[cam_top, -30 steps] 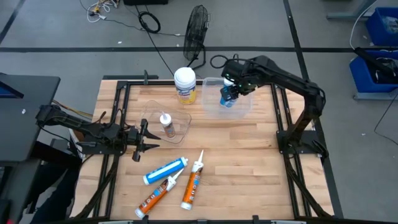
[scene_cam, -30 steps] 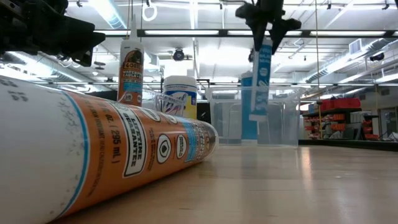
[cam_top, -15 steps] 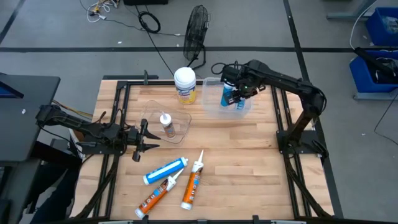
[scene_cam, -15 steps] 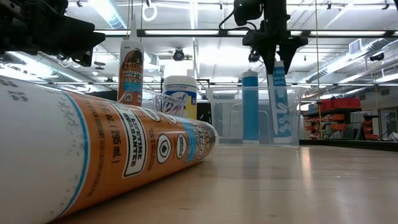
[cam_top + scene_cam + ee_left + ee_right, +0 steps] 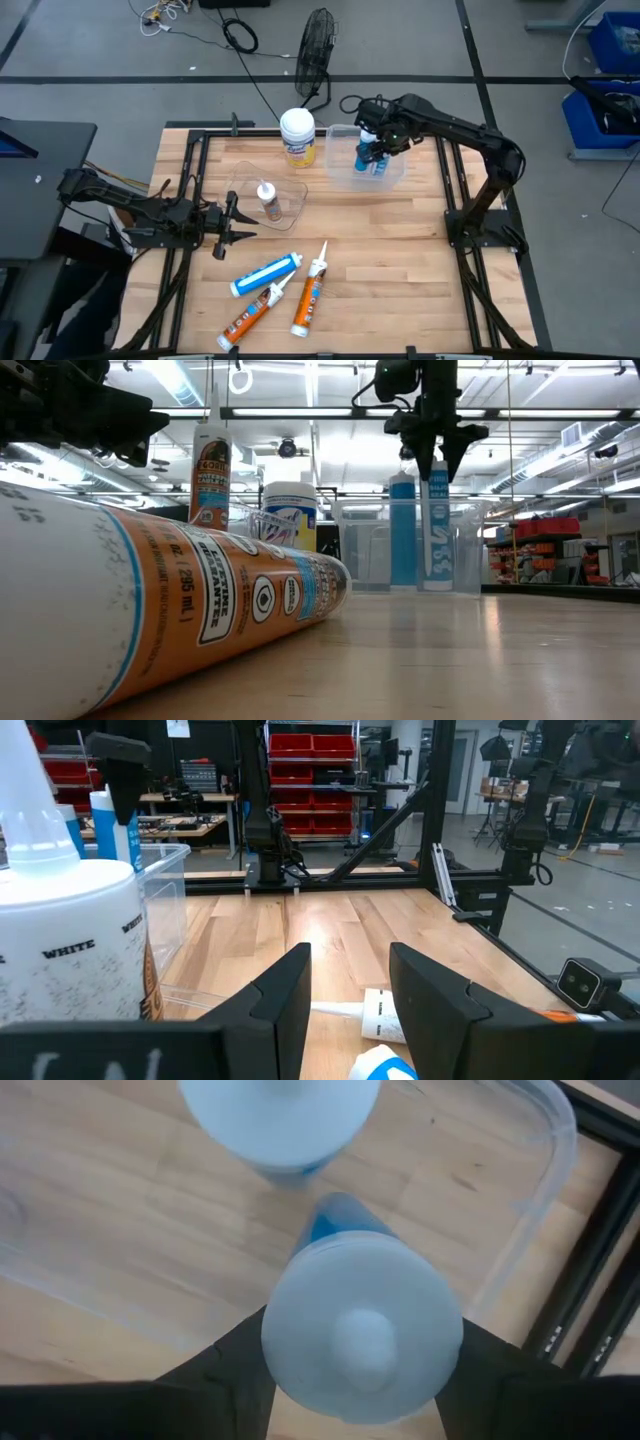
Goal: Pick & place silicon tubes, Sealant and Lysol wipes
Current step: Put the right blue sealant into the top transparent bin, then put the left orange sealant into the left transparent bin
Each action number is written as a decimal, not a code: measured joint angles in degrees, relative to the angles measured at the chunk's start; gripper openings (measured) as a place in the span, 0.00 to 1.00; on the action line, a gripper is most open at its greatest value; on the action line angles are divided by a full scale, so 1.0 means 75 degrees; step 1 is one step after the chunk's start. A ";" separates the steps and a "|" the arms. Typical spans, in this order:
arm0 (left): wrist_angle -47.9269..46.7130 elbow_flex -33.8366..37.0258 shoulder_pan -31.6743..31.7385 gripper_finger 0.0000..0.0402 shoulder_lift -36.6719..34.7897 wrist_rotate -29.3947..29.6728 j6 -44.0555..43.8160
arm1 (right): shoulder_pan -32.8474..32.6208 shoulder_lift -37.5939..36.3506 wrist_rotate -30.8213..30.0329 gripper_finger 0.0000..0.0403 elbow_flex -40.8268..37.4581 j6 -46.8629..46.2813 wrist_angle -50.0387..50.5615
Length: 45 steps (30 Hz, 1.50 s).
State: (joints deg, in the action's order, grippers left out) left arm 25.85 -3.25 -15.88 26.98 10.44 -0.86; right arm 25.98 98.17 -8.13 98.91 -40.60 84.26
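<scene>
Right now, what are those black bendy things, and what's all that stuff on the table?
They are two robot arms with pinching grippers. One camera looks down from above, one sits at table height, and one rides on each wrist. The right gripper holds a blue tube upright in a clear bin, beside another blue tube. The left gripper waits open near the table's edge. Lying there are one blue tube and two orange tubes. The Lysol wipes stand at the back.

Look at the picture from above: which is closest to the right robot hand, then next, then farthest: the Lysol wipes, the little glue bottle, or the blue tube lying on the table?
From the right hand:
1. Lysol wipes, standing just left of the clear bin, at the table's back edge.
2. Little glue bottle, upright in the clear tray, farther left and nearer the front.
3. Blue tube, lying near the front of the table.
</scene>
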 joint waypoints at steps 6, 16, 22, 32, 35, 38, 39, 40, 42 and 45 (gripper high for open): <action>0.0000 0.0000 0.0002 0.35 0.0000 -0.0003 0.0000 | -0.0003 -0.0003 0.0036 0.52 -0.0155 -0.0046 -0.0189; 0.0000 0.0000 0.0000 0.35 0.0000 -0.0003 0.0000 | 0.0029 -0.0073 0.0153 0.54 -0.0504 0.0089 -0.0452; 0.0000 0.0001 0.0003 0.35 0.0003 -0.0003 -0.0001 | 0.0029 -0.0027 0.0192 0.64 -0.0541 0.0291 -0.0441; 0.0000 0.0000 0.0000 0.35 0.0000 0.0000 0.0000 | 0.0050 -0.0098 0.0355 0.84 -0.0476 0.0358 -0.0339; 0.0000 0.0000 0.0000 0.35 0.0002 0.0000 0.0000 | 0.0064 -0.0111 0.0262 0.85 -0.0202 0.0361 -0.0198; 0.0000 0.0000 0.0000 0.35 0.0002 0.0000 0.0000 | 0.0064 -0.0111 0.0153 0.84 0.0206 0.0358 0.0104; 0.0000 0.0000 0.0000 0.35 0.0000 -0.0003 0.0000 | 0.0064 -0.0113 0.0146 0.84 0.0355 0.0354 0.0167; 0.0000 0.0000 0.0001 0.35 0.0000 -0.0001 0.0000 | 0.0064 -0.0119 0.0147 0.84 0.0493 0.0332 0.0243; 0.0000 0.0000 0.0000 0.35 0.0003 0.0000 0.0000 | 0.0064 -0.0119 0.0164 0.83 0.0820 0.0291 0.0451; 0.0000 0.0000 0.0000 0.35 0.0003 0.0000 0.0000 | 0.0057 -0.0128 0.0320 0.83 0.1295 0.0263 0.0606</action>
State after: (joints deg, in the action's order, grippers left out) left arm 25.85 -3.25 -15.88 27.00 10.44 -0.86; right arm 26.41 97.21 -5.73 108.63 -38.63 88.81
